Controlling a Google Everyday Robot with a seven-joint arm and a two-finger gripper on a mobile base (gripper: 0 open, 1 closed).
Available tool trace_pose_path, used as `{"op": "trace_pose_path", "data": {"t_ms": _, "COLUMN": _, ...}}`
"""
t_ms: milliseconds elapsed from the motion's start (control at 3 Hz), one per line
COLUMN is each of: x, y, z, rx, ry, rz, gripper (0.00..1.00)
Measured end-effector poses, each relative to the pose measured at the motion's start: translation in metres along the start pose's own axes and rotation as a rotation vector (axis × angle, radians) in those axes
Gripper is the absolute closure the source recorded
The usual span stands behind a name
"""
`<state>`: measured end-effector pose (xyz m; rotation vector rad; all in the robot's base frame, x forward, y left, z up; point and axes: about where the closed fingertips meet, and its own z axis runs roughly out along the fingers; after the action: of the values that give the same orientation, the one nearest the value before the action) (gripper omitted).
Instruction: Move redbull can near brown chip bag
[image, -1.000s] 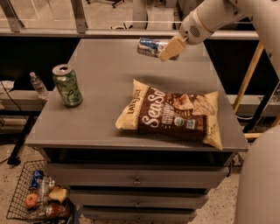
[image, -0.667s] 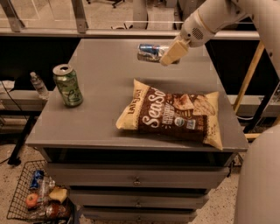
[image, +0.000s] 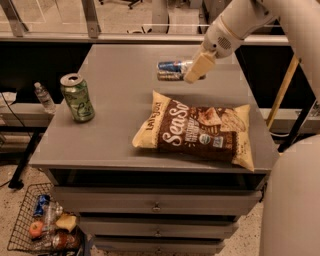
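The redbull can (image: 171, 66), slim and silver with blue patches, lies on its side just above the grey table (image: 115, 135), a little behind the brown chip bag (image: 195, 129). My gripper (image: 192, 71) reaches down from the upper right and is shut on the can's right end; one cream finger (image: 197, 67) shows in front of the can. The chip bag lies flat on the table's right half, dark brown with white lettering and pale yellow ends. A narrow gap separates the can from the bag's back edge.
A fatter green can (image: 77, 97) stands upright near the table's left edge. A water bottle (image: 44, 96) stands on a lower ledge to the left. A wire basket (image: 42, 227) with items sits on the floor at the lower left. Drawers are under the tabletop.
My gripper has carried the redbull can down and forward, from higher over the table's back edge to just behind the chip bag. The bag and green can have not moved.
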<state>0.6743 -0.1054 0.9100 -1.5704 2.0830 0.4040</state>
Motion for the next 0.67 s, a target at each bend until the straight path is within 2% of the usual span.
{"op": "trace_pose_path", "data": {"t_ms": 333, "x": 0.026, "y": 0.015, "z": 0.005, "rx": -0.077, "ry": 0.076, "rz": -0.075, "gripper": 1.0}}
{"op": "trace_pose_path", "data": {"t_ms": 667, "x": 0.049, "y": 0.023, "z": 0.005, "rx": -0.138, "ry": 0.112, "rz": -0.123, "gripper": 1.0}}
